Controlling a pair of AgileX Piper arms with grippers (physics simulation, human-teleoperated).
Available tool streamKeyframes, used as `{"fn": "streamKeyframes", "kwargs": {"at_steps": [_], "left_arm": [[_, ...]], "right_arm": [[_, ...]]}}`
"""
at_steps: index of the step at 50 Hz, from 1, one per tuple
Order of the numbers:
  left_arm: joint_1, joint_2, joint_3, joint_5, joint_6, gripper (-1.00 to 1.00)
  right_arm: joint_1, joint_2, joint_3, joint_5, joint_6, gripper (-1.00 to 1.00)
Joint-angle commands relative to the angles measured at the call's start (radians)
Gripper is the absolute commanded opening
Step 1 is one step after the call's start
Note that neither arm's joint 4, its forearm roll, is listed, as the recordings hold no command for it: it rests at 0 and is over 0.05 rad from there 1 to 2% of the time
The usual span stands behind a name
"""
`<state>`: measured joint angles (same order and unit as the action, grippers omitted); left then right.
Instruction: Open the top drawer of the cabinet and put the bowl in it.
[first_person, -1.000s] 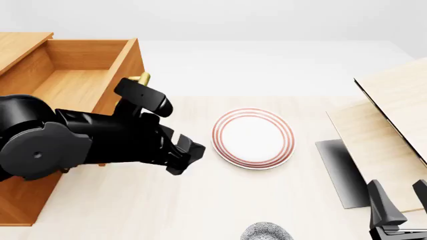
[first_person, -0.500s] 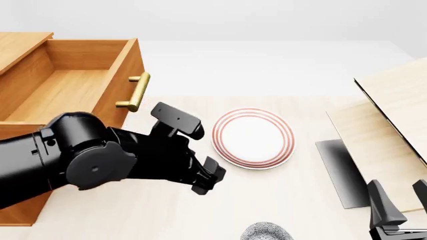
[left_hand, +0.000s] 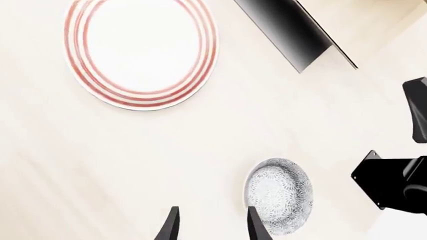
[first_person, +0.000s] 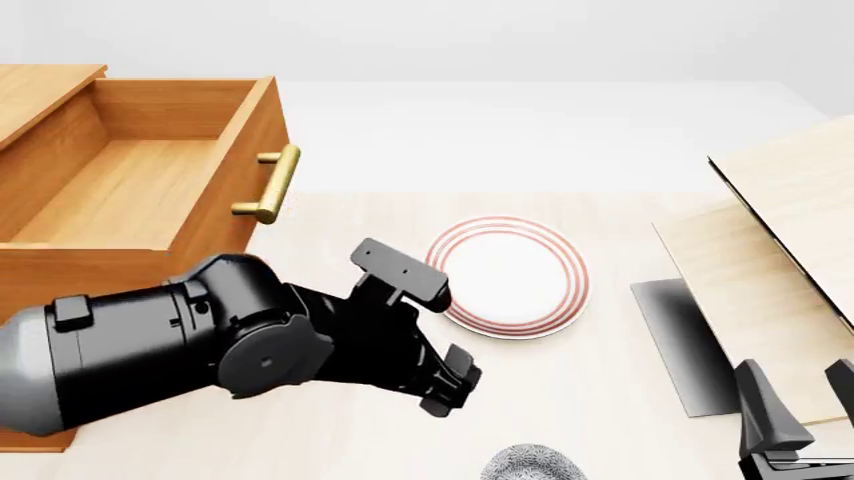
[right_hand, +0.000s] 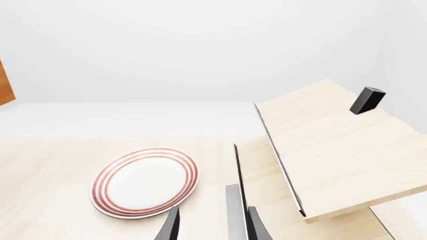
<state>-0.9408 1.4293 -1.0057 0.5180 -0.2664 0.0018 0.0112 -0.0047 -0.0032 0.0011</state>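
Note:
The cabinet (first_person: 54, 330) stands at the left with its top drawer (first_person: 127, 180) pulled out and nothing in it; the brass handle (first_person: 267, 185) is free. The speckled bowl (first_person: 534, 465) sits at the table's near edge, cut off by the frame, and shows whole in the left wrist view (left_hand: 279, 195). My left gripper (first_person: 447, 385) hangs open a little to the left of and beyond the bowl; one of its fingertips (left_hand: 255, 225) lies beside the bowl's rim. My right gripper (first_person: 798, 395) stands open at the near right, holding nothing.
A white plate with red rings (first_person: 507, 277) lies mid-table, between the drawer and the bowl. Pale wood boards (first_person: 787, 230) with a dark underside (first_person: 681, 345) rise at the right. The cabinet's lower front is hidden behind my left arm.
My left arm has swung away from the drawer handle, moving right and toward the near edge, closer to the bowl. The drawer stays open. The right arm has not moved.

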Motion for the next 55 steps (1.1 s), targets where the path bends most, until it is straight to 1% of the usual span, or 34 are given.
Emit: {"fn": "streamKeyframes", "kwargs": {"at_steps": [1, 6, 8, 9, 13, 16, 21, 24, 29, 42, 48, 53, 55], "left_arm": [[-0.023, 0.045, -0.003, -0.027, -0.015, 1.00], [-0.040, 0.063, -0.015, -0.041, -0.034, 1.00], [-0.029, 0.055, -0.006, -0.045, -0.024, 1.00], [-0.039, 0.062, -0.014, -0.050, -0.036, 1.00], [-0.027, 0.053, -0.001, -0.054, -0.028, 1.00], [-0.046, 0.081, -0.004, -0.074, -0.053, 1.00], [-0.050, 0.098, -0.004, -0.084, -0.059, 1.00], [-0.087, 0.141, -0.033, -0.093, -0.089, 1.00], [-0.073, 0.137, -0.014, -0.104, -0.085, 1.00], [-0.074, 0.159, 0.012, -0.139, -0.100, 1.00], [-0.085, 0.183, 0.015, -0.160, -0.118, 1.00], [-0.078, 0.186, 0.027, -0.167, -0.113, 1.00], [-0.091, 0.197, 0.017, -0.170, -0.125, 1.00]], "right_arm": [[-0.001, -0.002, 0.001, 0.001, 0.000, 1.00], [-0.001, -0.003, 0.001, 0.001, -0.001, 1.00], [0.000, -0.003, 0.001, 0.001, -0.001, 1.00], [-0.001, -0.002, 0.001, 0.001, 0.000, 1.00], [-0.001, -0.002, 0.001, 0.001, -0.001, 1.00], [-0.001, -0.002, 0.001, 0.001, 0.000, 1.00], [-0.001, -0.002, 0.001, 0.001, 0.000, 1.00], [-0.001, -0.002, 0.001, 0.001, 0.000, 1.00], [-0.001, -0.003, 0.001, 0.001, 0.000, 1.00], [-0.001, -0.002, 0.001, 0.001, 0.000, 1.00], [0.000, -0.002, 0.001, 0.001, 0.000, 1.00], [-0.001, -0.003, 0.001, 0.001, 0.000, 1.00], [0.000, -0.002, 0.001, 0.001, 0.000, 1.00]]}}
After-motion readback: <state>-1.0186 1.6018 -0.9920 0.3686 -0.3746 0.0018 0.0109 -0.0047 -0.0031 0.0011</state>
